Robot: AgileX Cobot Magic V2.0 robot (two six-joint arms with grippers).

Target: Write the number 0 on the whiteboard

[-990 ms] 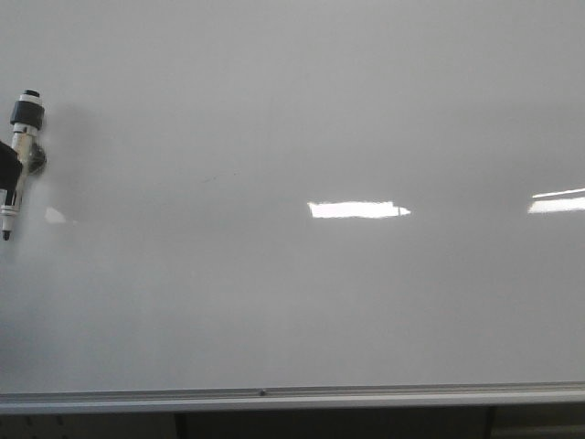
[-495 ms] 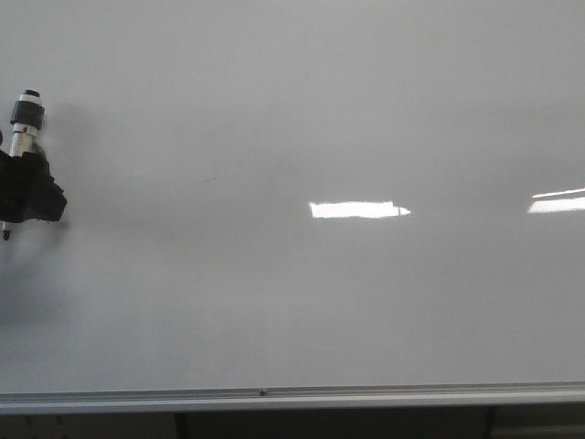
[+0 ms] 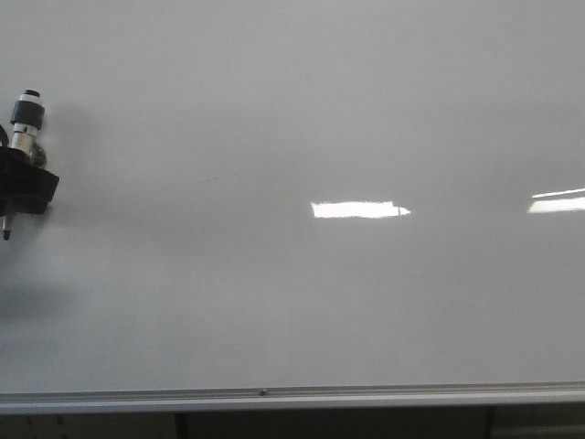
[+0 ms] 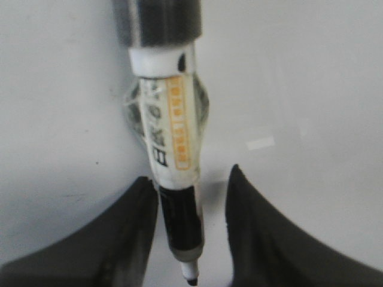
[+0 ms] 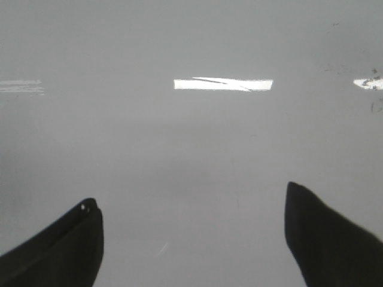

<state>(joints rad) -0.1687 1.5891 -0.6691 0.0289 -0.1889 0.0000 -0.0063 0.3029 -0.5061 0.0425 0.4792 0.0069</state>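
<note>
Front view: left end effector (image 3: 11,187) at whiteboard (image 3: 302,302) left edge. Its wrist cam shows the marker (image 4: 170,149) between narrow-set fingers, contact unclear. Right end effector (image 5: 191,239) spread wide, holding nothing; seen only by its own wrist cam.

The whiteboard (image 3: 302,110) is glossy pale grey-white, with a silver rail (image 3: 292,399) along its lower edge and bright white rectangular reflections (image 3: 358,209) right of centre. The marker (image 4: 170,137) has a black cap end, a white collar, a white barrel with black lettering and an orange-bordered label, and a black nose section. The left pincer (image 4: 191,239) and the right pincer (image 5: 194,239) are both matte black.
</note>
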